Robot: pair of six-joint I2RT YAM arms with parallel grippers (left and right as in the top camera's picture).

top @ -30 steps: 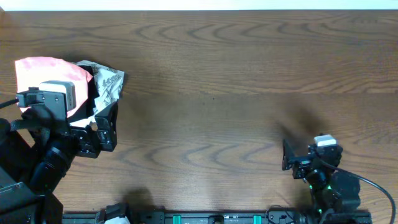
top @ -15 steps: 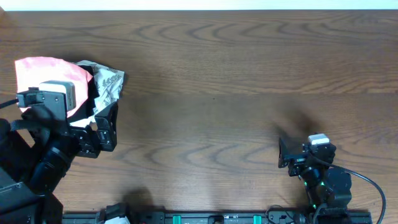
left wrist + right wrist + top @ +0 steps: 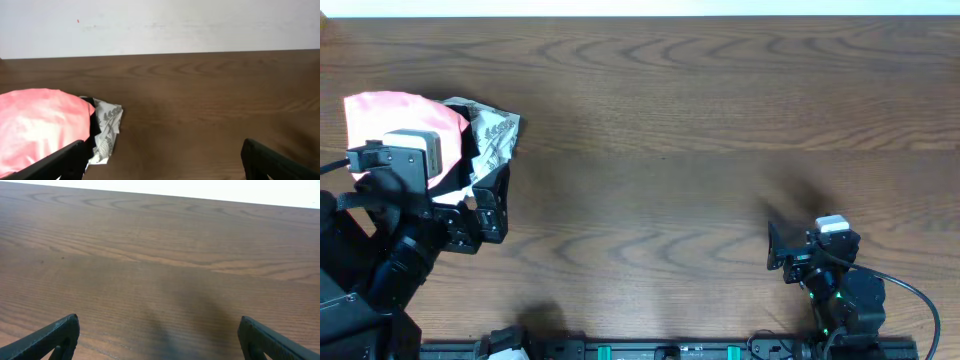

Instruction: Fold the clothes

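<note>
Bordering the pink T-shirt, patterned white cloth; left fingers, right fingers wide.

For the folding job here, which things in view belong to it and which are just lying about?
Belongs to the job: pink T-shirt, bunched up at left; left end effector and right end effector, both open and empty.
Just lying about: white patterned cloth; dark fabric between the two.

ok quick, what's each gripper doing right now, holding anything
left gripper: open, nothing between its fingers
right gripper: open, nothing between its fingers
</note>
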